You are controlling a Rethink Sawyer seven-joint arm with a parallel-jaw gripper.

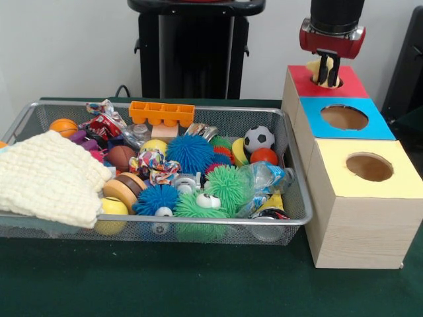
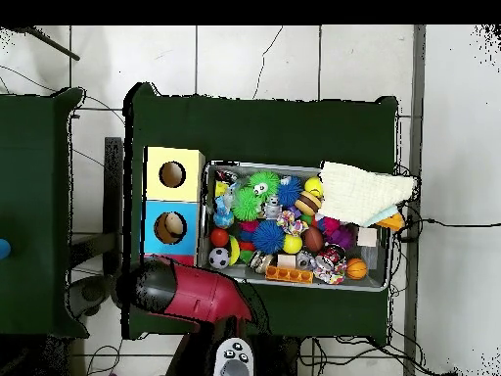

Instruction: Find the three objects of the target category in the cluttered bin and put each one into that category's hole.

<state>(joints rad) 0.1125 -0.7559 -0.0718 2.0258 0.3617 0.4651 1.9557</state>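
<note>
Front view: the cluttered bin (image 1: 294,214) lay nearest, no plush animal visible among its toys. Beyond it and to its right, the gripper (image 1: 326,78) dipped into the red hole (image 1: 340,84), seemingly clamping a tan toy (image 1: 312,68); one delivery was seemingly underway.

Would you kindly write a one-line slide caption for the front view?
Sawyer's red and black gripper lowers a pale plush toy into the red-topped hole, beside the toy-filled silver wire-mesh basket.
</note>
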